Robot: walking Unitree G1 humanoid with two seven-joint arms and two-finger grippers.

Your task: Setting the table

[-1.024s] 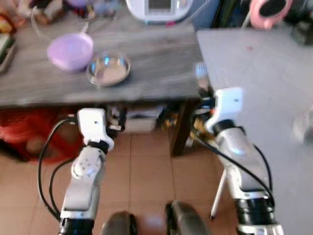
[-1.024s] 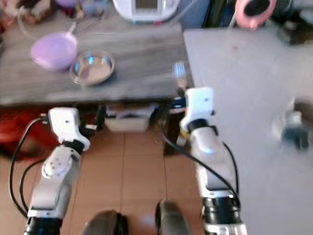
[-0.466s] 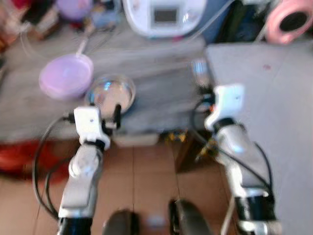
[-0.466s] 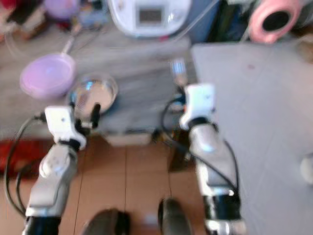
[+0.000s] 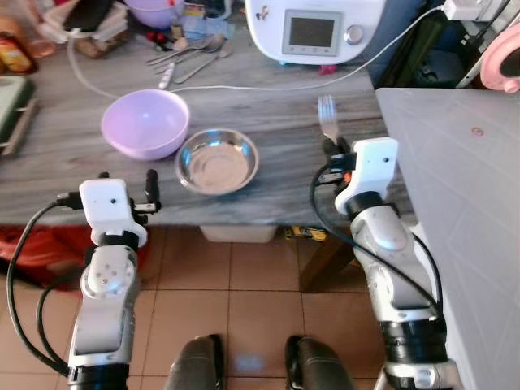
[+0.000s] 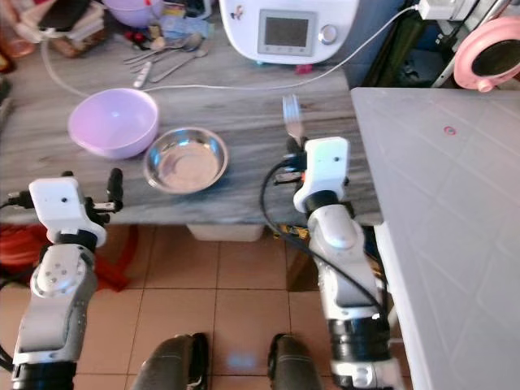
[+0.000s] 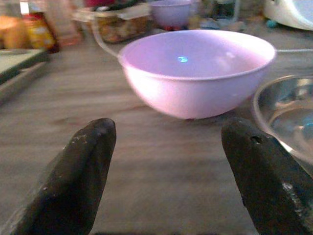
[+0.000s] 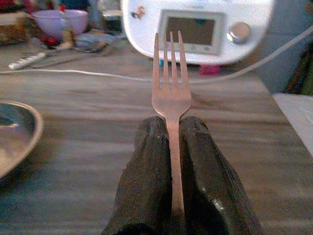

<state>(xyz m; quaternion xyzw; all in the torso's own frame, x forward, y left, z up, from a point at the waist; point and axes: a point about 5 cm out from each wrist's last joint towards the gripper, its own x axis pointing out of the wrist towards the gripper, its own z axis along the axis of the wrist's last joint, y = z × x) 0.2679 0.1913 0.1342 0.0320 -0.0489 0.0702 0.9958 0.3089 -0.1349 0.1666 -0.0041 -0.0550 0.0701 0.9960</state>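
Observation:
A lilac plastic bowl [image 5: 145, 122] and a shallow steel bowl [image 5: 217, 161] sit side by side on the wooden table [image 5: 276, 195], near its front edge. My right gripper [image 5: 333, 151] hovers over the table to the right of the steel bowl, shut on a metal fork [image 8: 170, 93] whose tines point away from me. At the table's front edge my left gripper [image 7: 168, 128] is open, with the lilac bowl [image 7: 195, 68] just ahead between its fingers and the steel bowl [image 7: 286, 107] beside it.
A white kitchen appliance [image 5: 313, 28] with its cable stands at the back, with loose spoons [image 5: 191, 57] and clutter to its left. A green tray [image 5: 10, 101] lies at the far left. A grey table [image 5: 463, 179] adjoins on the right. Tiled floor [image 5: 244, 292] lies below.
The view has shifted and sharpened as I came closer to the wooden table. Both grippers now reach its front edge. The fork stays in the right gripper.

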